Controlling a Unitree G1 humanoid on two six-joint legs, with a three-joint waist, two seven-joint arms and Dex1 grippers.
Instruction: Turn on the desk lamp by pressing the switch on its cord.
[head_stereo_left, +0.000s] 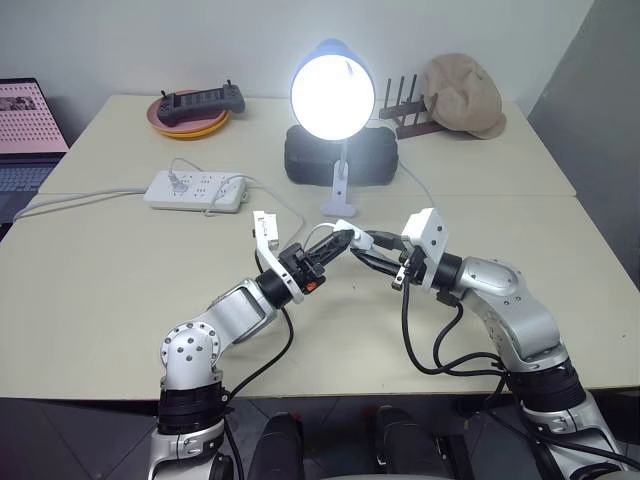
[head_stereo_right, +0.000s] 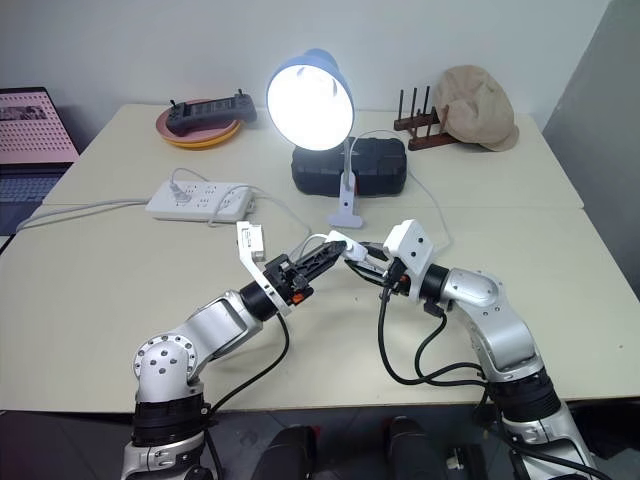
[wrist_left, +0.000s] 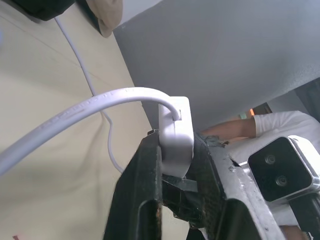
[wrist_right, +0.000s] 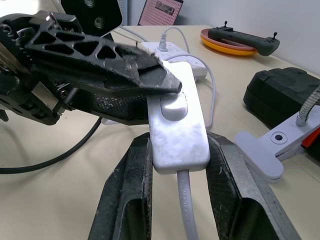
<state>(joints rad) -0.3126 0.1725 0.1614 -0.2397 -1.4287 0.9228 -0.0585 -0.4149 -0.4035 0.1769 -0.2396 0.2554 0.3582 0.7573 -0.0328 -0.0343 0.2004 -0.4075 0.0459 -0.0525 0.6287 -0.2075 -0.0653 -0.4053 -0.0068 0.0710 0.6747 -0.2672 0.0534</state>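
The desk lamp (head_stereo_left: 332, 90) stands at the back of the table on its white clip base, its bulb glowing brightly under the light-blue shade. Both grippers meet above the table's middle, around the white switch (wrist_right: 177, 132). My right gripper (head_stereo_left: 365, 240) is shut on the switch's sides. My left gripper (head_stereo_left: 338, 245) is shut on it too, one fingertip (wrist_right: 165, 82) resting on its button and the other underneath. The thin white cord (wrist_left: 90, 107) leaves the switch and arcs away over the table toward the lamp.
A white power strip (head_stereo_left: 195, 188) lies to the left. A black case (head_stereo_left: 375, 155) sits behind the lamp. Further back are an orange plate with a controller (head_stereo_left: 190, 115), a wooden rack (head_stereo_left: 405, 110) and a beige cap (head_stereo_left: 465, 95). A laptop (head_stereo_left: 25, 130) stands at far left.
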